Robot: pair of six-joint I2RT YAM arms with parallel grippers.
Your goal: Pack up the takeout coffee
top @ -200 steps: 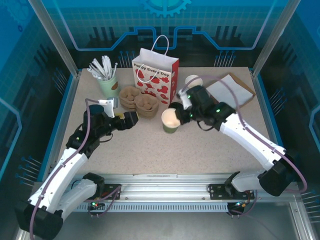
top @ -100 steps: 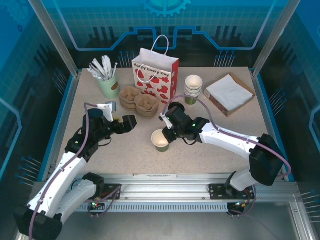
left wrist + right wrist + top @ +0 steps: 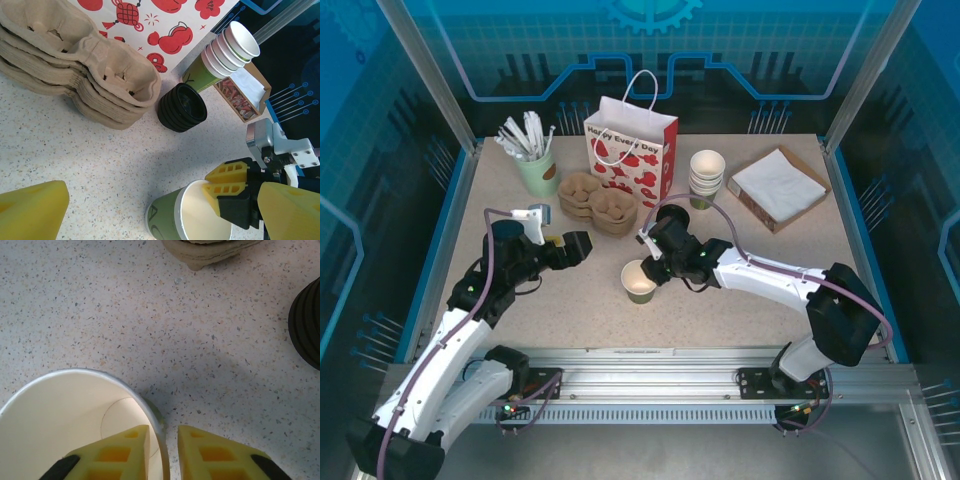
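You've got the cup [image 3: 640, 283] upright on the counter [image 3: 570, 300], R claw [image 3: 654, 274] straddling its rim w/ a slim gap (can't tell if pinching), L claw [image 3: 582, 245] spread wide, so lift R straight up, no tipping.

On my right wrist view, the cup [image 3: 65, 430] ran off the left and bottom edges, the black lids [image 3: 307, 325] off the right. My left wrist view cropped the cup's base.
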